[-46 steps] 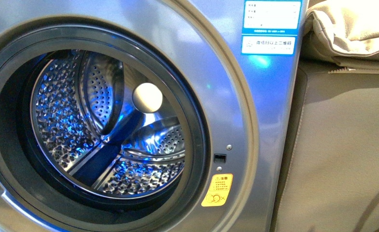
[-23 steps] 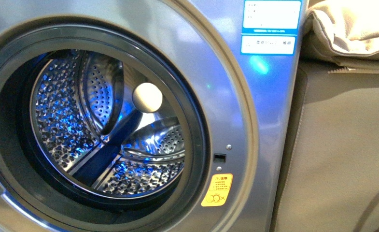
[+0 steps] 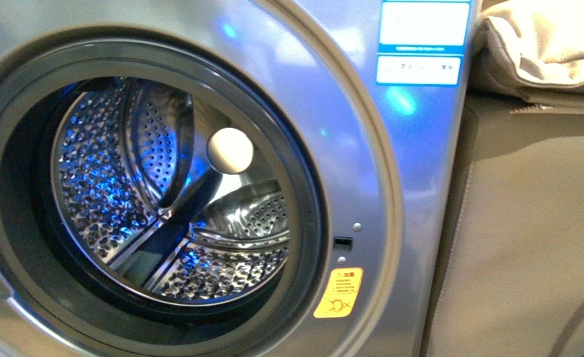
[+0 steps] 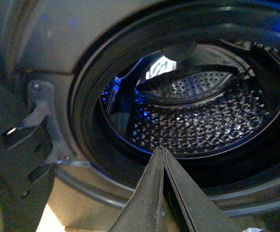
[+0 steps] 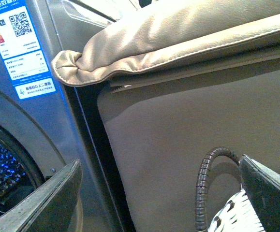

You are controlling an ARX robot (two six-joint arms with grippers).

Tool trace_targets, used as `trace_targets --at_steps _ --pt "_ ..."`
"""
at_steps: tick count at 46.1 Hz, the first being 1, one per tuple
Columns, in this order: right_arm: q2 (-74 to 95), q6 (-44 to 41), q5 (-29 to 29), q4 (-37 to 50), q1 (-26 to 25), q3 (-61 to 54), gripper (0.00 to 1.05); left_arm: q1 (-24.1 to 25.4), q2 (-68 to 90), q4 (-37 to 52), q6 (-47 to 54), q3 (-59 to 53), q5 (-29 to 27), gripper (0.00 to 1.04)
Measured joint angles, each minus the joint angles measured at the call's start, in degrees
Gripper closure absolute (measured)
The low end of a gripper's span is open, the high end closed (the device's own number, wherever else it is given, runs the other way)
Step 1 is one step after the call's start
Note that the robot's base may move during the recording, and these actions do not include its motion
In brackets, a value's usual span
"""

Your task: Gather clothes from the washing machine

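Your front camera is close up on the grey metallic front-loading washing machine (image 3: 393, 186). Its door is open, so you look straight through the dark rubber seal (image 3: 303, 186) into the perforated steel drum (image 3: 103, 186), which glints with blue reflections. No blue clothes show in any view; the part of the drum you can see holds only bare metal, its raised paddles (image 3: 248, 216) and a pale round disc (image 3: 230, 150) at the back wall. Right of the opening you have a small black latch slot (image 3: 341, 243), with a small yellow sticker (image 3: 338, 293) just below it. At the machine's top right corner sit two white labels with blue borders (image 3: 421, 44). A beige leather sofa (image 3: 527, 223) stands against the machine's right side, its cushion (image 3: 549, 44) bulging at the top.

Your left hand (image 4: 162, 154) has its dark fingers pressed together to a point, with nothing between them. It hovers in front of the lower rim of the drum opening, aimed inside. Beside the opening you can see the grey door hinge bracket (image 4: 40, 108).

Your right hand (image 5: 159, 193) is spread wide apart, one finger (image 5: 43, 198) in front of the machine's front panel and the other (image 5: 270, 193) before the sofa's side, holding nothing. A dark ribbed basket handle and a patch of grey-and-white woven material (image 5: 231, 215) lie near the second finger.
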Motion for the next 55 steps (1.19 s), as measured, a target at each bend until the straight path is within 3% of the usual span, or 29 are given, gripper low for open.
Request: trace_targets --at_steps 7,14,22,25,28,55 --pt "-4.72 -9.33 7.10 -16.33 2.89 0.04 0.30 3.58 -5.75 3.54 0.11 -6.29 6.23 1.01" --pt "-7.43 -13.05 14.51 -20.06 9.11 0.04 0.53 4.98 -9.94 5.68 0.11 -11.26 6.29 1.01" --pt "-9.68 -14.25 15.15 -22.01 11.37 0.02 0.80 5.22 -12.24 6.56 0.11 -16.57 6.36 1.01" --pt "-15.50 -14.47 15.15 -29.97 11.39 0.04 0.94 5.25 -13.81 6.93 0.11 -18.53 6.51 1.01" --pt "-18.62 -14.56 15.17 -31.65 11.41 0.04 1.03 5.25 -14.88 7.10 0.11 -19.74 6.45 1.01" --pt "-19.30 -14.69 15.15 -32.04 11.43 0.04 1.02 5.22 -25.59 4.70 0.11 -27.36 6.49 1.01"
